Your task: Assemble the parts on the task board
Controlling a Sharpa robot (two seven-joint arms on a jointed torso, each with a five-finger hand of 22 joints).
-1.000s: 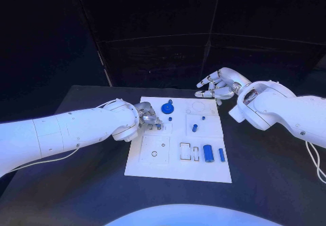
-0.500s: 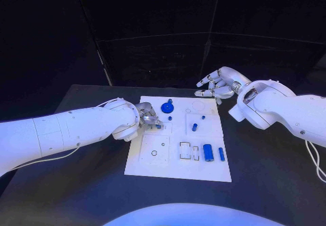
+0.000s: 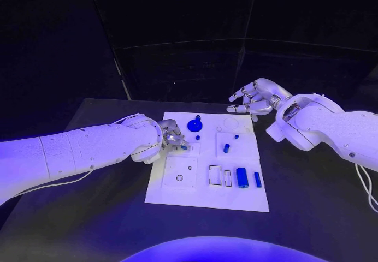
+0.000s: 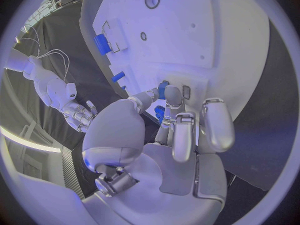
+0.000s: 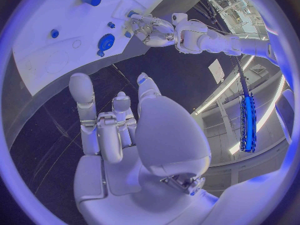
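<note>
Here the black table is carrying the white task board in its middle. The left hand is reaching over the board's left edge, its fingers pinching a small blue part just above the board's surface. The right hand is hovering beyond the board's far right corner, fingers spread and holding nothing. On the board, a round blue disc is lying near the far edge, a blue cylinder is resting near the right edge, and a small blue peg is sitting between them.
</note>
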